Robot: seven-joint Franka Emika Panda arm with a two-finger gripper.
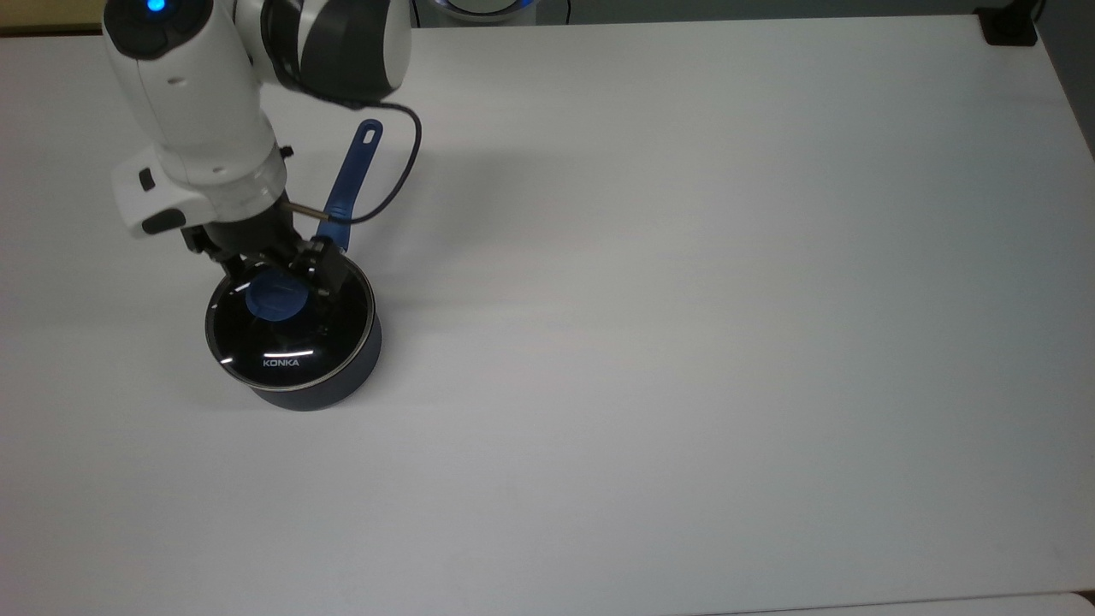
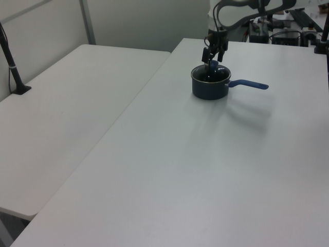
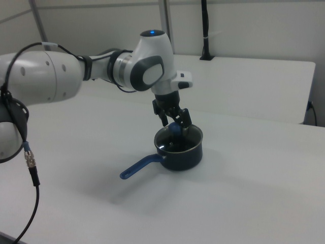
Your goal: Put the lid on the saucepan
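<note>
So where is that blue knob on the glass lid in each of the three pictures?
Top view: the blue knob sits at the left, in the middle of the lid on the saucepan.
Left view: the knob is at upper centre-right, just under the tool.
Right view: the knob is near the centre, below the tool.
Shared landmark: the saucepan's long blue handle.

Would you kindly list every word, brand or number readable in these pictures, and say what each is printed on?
"KONKA": small white lettering on the round clear glass lid with the blue knob, near the lid's lower edge in the top view; the lid sits on the dark grey-blue saucepan.
I can read no other text.
</note>
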